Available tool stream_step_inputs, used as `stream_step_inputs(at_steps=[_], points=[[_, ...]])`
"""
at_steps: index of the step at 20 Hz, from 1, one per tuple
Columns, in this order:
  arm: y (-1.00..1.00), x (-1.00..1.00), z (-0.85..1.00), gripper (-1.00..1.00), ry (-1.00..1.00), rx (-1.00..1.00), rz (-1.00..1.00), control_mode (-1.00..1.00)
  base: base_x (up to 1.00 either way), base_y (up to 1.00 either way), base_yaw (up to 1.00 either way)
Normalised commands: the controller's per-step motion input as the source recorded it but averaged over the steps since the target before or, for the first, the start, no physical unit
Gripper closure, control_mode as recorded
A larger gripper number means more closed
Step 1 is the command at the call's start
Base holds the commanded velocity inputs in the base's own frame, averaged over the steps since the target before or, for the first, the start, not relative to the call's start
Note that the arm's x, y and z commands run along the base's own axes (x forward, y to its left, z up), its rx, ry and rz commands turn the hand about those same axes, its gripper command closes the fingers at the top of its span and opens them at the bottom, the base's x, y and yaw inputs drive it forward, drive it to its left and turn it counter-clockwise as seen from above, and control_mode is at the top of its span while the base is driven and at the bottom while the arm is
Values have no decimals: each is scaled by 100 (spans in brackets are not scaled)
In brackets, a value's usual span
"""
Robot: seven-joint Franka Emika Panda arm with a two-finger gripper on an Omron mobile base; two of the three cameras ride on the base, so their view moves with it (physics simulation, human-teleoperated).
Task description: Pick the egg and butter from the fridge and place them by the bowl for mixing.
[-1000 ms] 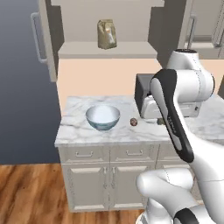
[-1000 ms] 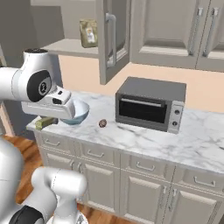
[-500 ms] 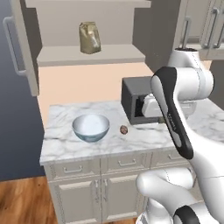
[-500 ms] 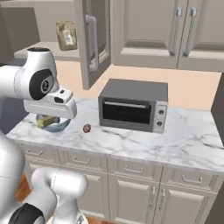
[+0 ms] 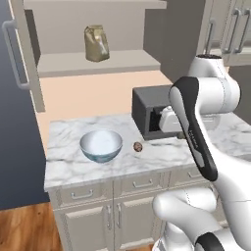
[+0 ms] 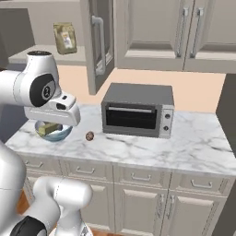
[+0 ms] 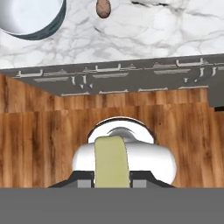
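Marble counter [image 5: 68,162] runs across the middle of both base views, w/ beige cupboards above & below. Butter [image 7: 111,162], a yellow-olive stick, sits low center in the hand view, pinched in the gripper [image 7: 112,181], jaws nearly closed on it. It peeks out under the hand in the right base view too [image 6: 50,128], in front of the bowl [image 5: 101,145]. Bowl is left of center in the left base view. Egg [image 5: 138,146] lies just right of the bowl, not touching. Grey oven box [image 6: 137,110] stands further right. Brown bag [image 5: 96,43] on the shelf, upper left
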Motion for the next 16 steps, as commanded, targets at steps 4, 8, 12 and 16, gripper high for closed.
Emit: stream_step_inputs(at_steps=[4,8,12,16], points=[[0,0,0,100,0,0,0,100,65,24,-1],[0,0,0,100,0,0,0,100,25,31,-5],[0,0,0,100,0,0,0,100,27,17,-7],[0,0,0,100,0,0,0,100,58,3,-3]])
